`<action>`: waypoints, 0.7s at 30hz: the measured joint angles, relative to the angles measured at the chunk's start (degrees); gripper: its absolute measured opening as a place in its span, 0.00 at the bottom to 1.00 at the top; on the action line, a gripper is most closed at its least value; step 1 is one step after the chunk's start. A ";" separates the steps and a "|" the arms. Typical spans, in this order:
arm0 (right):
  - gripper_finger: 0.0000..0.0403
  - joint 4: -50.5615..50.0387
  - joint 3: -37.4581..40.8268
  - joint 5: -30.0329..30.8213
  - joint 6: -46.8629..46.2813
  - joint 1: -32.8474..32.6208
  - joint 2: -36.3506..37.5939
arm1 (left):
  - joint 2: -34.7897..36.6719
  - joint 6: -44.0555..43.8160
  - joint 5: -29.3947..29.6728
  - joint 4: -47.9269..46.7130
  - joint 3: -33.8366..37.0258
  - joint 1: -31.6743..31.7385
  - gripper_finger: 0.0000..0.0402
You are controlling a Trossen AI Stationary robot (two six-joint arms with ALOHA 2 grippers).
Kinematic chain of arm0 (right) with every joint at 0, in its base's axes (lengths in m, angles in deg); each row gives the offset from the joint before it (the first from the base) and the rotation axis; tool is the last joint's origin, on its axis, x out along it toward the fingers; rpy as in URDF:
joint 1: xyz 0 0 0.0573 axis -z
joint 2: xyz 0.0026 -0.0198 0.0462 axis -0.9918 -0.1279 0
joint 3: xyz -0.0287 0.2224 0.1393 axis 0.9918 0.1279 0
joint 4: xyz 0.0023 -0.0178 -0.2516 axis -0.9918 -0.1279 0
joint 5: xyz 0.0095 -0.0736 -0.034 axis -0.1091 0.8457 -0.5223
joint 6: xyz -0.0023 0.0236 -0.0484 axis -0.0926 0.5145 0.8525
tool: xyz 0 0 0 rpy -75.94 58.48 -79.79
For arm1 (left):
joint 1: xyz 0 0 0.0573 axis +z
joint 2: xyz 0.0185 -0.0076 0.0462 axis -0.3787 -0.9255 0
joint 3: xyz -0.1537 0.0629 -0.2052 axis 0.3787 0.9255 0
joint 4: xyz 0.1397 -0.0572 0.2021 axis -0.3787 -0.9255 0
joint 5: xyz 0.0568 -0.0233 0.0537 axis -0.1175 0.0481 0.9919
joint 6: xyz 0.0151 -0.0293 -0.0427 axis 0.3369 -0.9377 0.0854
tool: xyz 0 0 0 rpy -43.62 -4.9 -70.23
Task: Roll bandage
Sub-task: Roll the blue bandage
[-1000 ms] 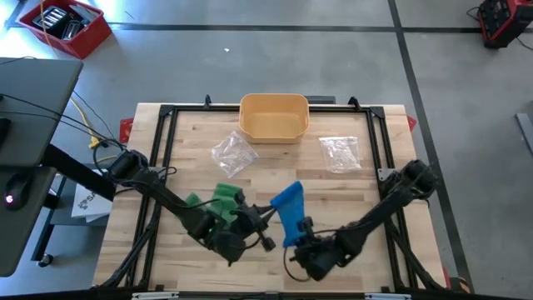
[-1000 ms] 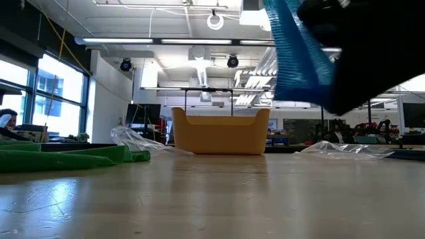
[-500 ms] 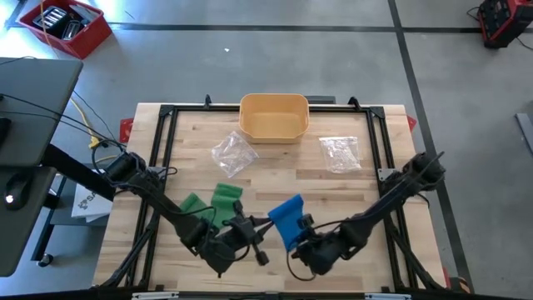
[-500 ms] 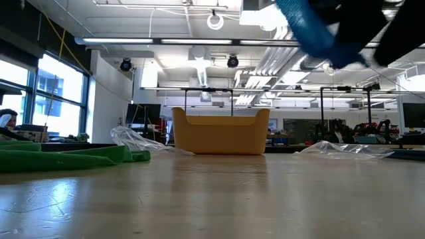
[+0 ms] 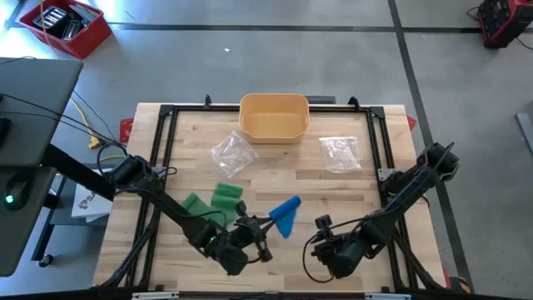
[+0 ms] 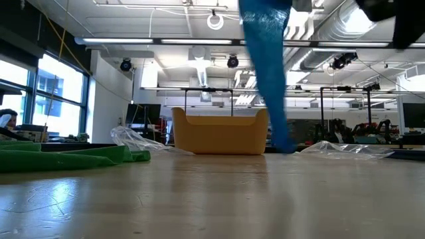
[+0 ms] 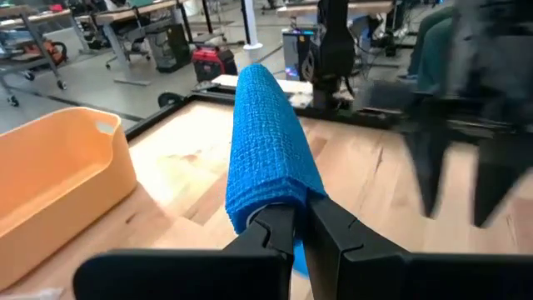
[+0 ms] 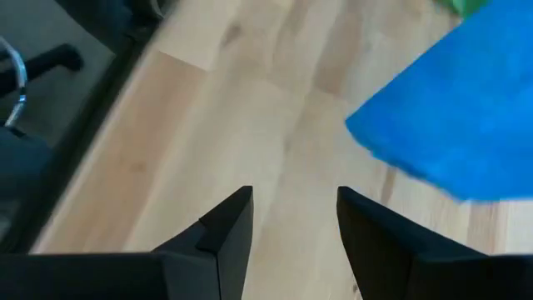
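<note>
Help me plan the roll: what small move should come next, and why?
Probably bring the right hand back to the hanging end of the blue bandage. That hand is open and empty, apart from the bandage, while the left hand is shut on one end, leaving the rest dangling above the table.

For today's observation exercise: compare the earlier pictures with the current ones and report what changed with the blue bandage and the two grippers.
The right gripper let go of the blue bandage, opened and drew back toward the table's right side. The bandage now hangs from the left gripper alone, which stays shut on its end. The green bandage, yellow bin and two plastic bags stayed put.
</note>
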 joint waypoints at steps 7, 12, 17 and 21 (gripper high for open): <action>0.41 -0.02 7.82 0.46 -5.33 2.12 1.85 | -0.89 1.29 -5.63 0.56 0.00 -0.37 0.02; 0.41 1.09 18.54 4.84 -13.57 4.13 7.27 | -1.53 4.04 -19.70 2.38 -0.02 -0.46 0.02; 0.41 11.27 26.01 6.36 -21.36 6.00 12.38 | -8.51 1.49 -27.65 6.53 -0.01 -0.50 0.02; 0.41 31.64 30.09 3.47 -18.90 7.32 11.42 | -14.69 -1.06 -30.95 12.75 -0.35 -0.98 0.02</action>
